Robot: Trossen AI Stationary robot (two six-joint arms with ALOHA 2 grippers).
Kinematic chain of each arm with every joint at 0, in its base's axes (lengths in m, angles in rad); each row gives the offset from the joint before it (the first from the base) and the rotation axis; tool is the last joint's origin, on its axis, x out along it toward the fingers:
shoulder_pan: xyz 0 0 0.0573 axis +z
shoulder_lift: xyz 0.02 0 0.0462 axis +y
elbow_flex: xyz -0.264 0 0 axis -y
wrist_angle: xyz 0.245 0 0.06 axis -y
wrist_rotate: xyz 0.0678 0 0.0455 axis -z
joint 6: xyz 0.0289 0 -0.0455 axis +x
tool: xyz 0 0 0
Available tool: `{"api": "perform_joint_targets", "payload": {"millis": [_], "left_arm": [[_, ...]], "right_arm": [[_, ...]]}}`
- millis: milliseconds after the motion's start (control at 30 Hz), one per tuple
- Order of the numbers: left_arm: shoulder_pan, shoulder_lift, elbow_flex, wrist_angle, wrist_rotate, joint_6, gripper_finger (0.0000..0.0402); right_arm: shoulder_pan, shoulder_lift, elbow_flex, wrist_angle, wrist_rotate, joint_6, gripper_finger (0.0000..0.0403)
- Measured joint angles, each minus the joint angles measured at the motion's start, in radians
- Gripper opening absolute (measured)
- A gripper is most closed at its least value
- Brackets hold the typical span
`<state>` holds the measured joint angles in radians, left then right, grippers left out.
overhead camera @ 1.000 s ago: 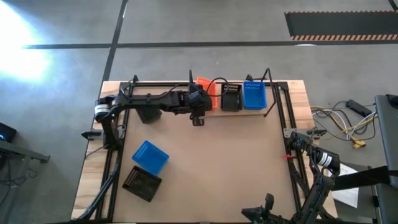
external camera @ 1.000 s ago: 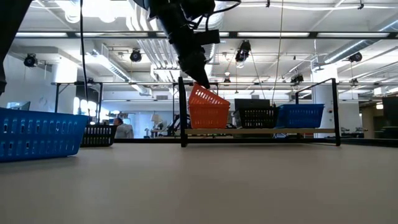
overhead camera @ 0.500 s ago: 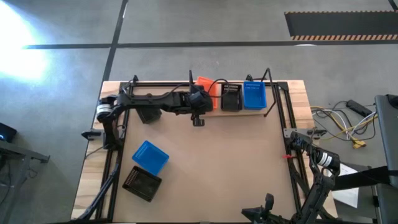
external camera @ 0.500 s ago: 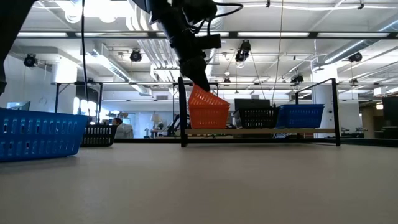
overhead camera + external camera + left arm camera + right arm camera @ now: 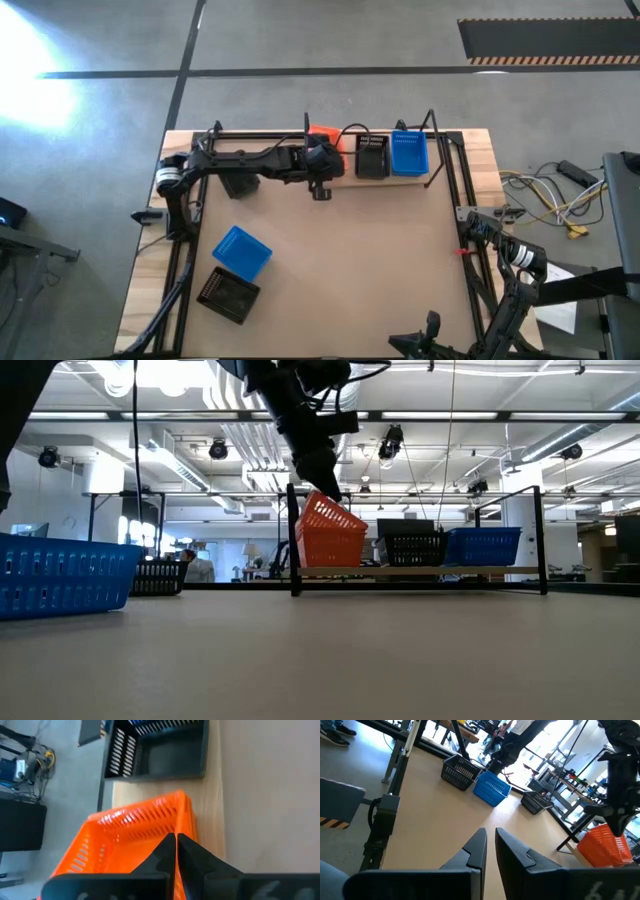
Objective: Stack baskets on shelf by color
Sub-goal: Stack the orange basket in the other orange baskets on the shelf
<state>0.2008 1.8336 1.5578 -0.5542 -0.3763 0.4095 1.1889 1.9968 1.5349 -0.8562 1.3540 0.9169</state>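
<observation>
Orange basket [image 5: 329, 537], perforated, tilted on shelf [image 5: 420, 571], rim pinched by left claw [image 5: 175, 851]

Orange basket [image 5: 327, 538] tilted at the shelf's [image 5: 420, 571] nine o'clock end!
It's pinched by its rim; black basket [image 5: 372, 157] and blue basket [image 5: 408, 153] sit upright alongside on the board. Down on the tabletop at seven o'clock lie another blue [image 5: 241, 251] and black [image 5: 228, 294].
</observation>
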Motion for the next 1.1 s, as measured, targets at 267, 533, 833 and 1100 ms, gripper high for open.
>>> {"api": "perform_joint_targets", "payload": {"millis": [267, 533, 833, 1100], "left_arm": [[-0.006, -0.005, -0.007, 0.076, 0.005, -0.011, 0.0001], [0.003, -0.004, -0.024, 0.068, 0.153, -0.071, 0.0046], [0.007, -0.004, -0.027, 0.061, 0.026, -0.028, 0.0181], [0.013, 0.011, -0.03, 0.003, 0.028, -0.019, 0.015]], "right_arm": [[0.0, 0.0, 0.0, 0.002, 0.0, 0.0, 0.0031], [0.0, 0.0, 0.0, 0.002, 0.0, 0.0, 0.0031], [0.0, 0.0, 0.0, 0.001, 0.0, 0.0, 0.0031], [0.0, 0.0, 0.0, 0.0, 0.0, 0.0, 0.0031]]}}
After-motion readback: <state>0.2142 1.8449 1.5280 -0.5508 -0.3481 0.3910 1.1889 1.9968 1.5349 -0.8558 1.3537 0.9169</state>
